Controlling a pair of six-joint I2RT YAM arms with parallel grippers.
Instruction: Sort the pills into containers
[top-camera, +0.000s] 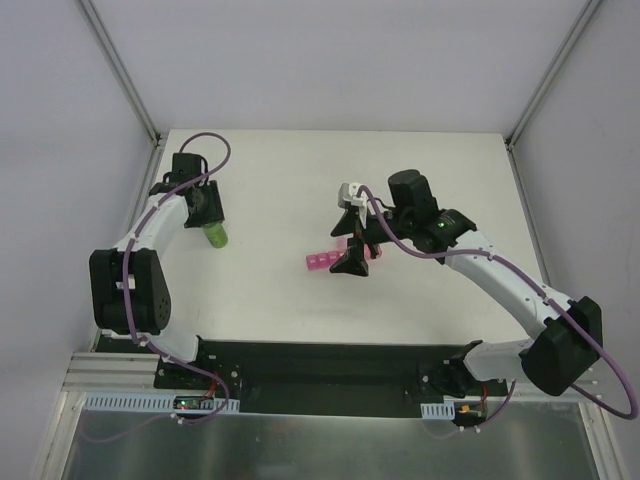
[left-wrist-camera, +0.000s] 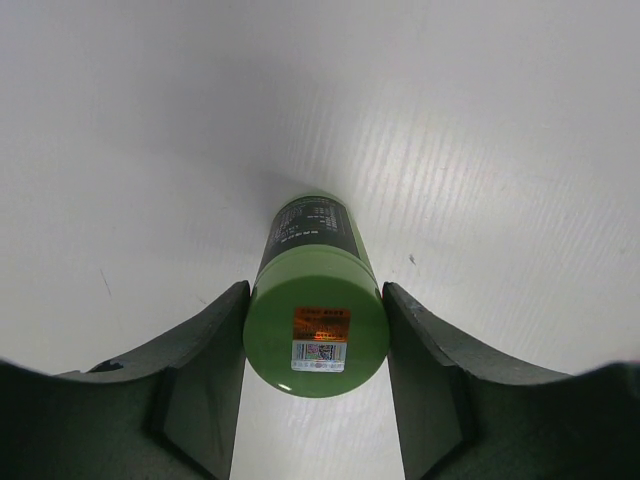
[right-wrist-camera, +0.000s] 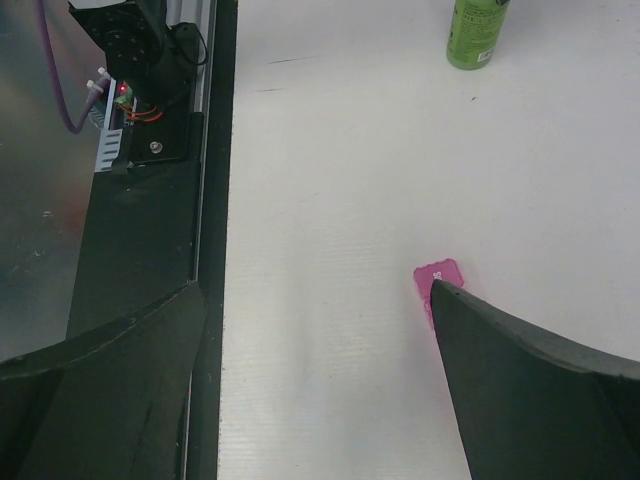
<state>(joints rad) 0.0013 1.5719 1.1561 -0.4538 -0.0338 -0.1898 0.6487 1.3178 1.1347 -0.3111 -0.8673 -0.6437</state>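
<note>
Two robot arms work over a white table (top-camera: 280, 180). On the table's left side, nearer the far edge than the near one, we see the left claw (left-wrist-camera: 315, 290) clamped on a green bottle (left-wrist-camera: 315, 330), one dark finger pressed against each side just below the bottle's upper end. That end faces the wrist camera and bears a small orange and white sticker; a dark printed label runs down the side. The bottle points down to the table, its lower end in a soft shadow.

Near the middle of the table lies the pink container strip (top-camera: 322, 262), set roughly parallel to the near edge. The right claw (top-camera: 352, 242) hangs above it with its jaws spread wide, gripping nothing, one finger toward the far edge and one toward the near edge. The strip's left end shows bare; the rest is partly hidden under the claw. From the right wrist, only one pink end peeks out beside a fingertip, and we cannot tell whether the finger touches it.
</note>
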